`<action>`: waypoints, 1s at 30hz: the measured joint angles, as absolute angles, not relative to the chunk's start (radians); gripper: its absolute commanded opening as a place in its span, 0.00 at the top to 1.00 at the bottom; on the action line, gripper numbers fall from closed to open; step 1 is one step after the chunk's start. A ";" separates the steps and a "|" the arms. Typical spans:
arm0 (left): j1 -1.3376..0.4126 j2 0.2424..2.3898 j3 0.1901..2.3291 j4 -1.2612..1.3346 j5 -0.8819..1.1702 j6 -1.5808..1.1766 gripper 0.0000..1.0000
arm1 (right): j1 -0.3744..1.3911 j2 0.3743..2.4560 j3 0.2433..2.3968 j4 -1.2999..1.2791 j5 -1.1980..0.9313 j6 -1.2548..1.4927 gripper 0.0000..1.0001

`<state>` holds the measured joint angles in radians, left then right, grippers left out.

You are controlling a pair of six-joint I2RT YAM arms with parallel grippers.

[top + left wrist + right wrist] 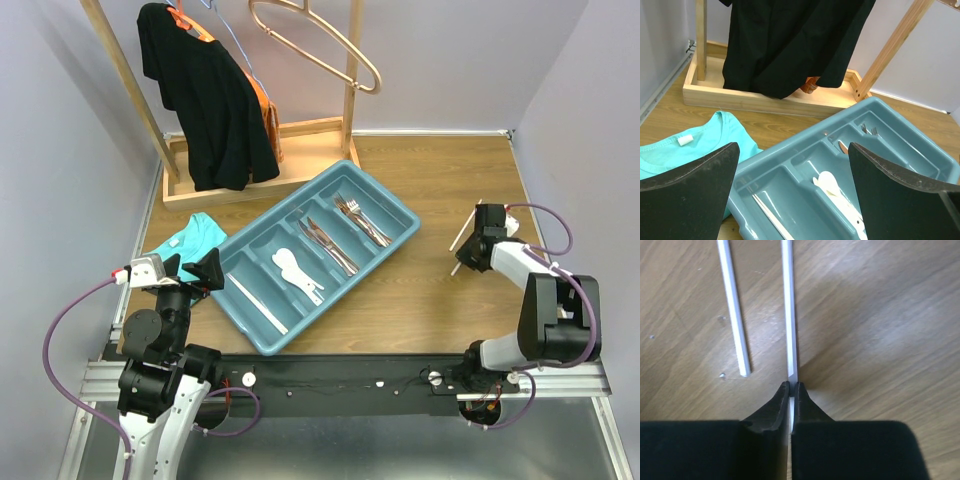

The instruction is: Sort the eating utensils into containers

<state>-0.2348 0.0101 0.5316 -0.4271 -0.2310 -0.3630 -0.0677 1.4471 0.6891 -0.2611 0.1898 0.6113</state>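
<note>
The teal cutlery tray [400, 210] lies diagonally mid-table. Its compartments hold a pale chopstick [258, 303], white spoons [297, 272], knives [328, 245] and forks [362, 220]. My right gripper [476, 243] is to the right of the tray. In the right wrist view it [791, 386] is shut on one white chopstick [789, 315], held low over the wood. A second chopstick [733, 305] lies beside it. My left gripper [190, 270] is open and empty at the tray's near-left end. The left wrist view shows the tray [790, 150], spoons [832, 187] and chopstick [767, 212] between its fingers [690, 195].
A teal cloth [190, 238] lies left of the tray, under my left gripper. A wooden rack [270, 160] with a black garment [205, 95] and large metal hangers [320, 45] stands at the back. Walls close both sides.
</note>
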 measured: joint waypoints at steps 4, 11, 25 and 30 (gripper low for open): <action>-0.235 0.010 0.532 -0.427 -0.231 -0.363 0.01 | -0.079 1.390 0.667 -0.282 0.223 0.619 0.95; -0.235 0.010 0.532 -0.427 -0.231 -0.363 0.01 | -0.079 1.257 0.662 -0.284 0.234 0.596 0.99; -0.235 0.010 0.532 -0.427 -0.231 -0.363 0.01 | 0.256 1.081 0.704 -0.163 0.084 0.500 0.99; -0.235 0.010 0.532 -0.427 -0.231 -0.363 0.01 | 0.475 1.179 0.796 -0.102 0.056 0.480 0.99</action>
<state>-0.2348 0.0101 0.5316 -0.4267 -0.2306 -0.3630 0.4751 1.1793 0.7956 -0.1024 0.0555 0.4797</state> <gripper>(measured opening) 0.992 0.018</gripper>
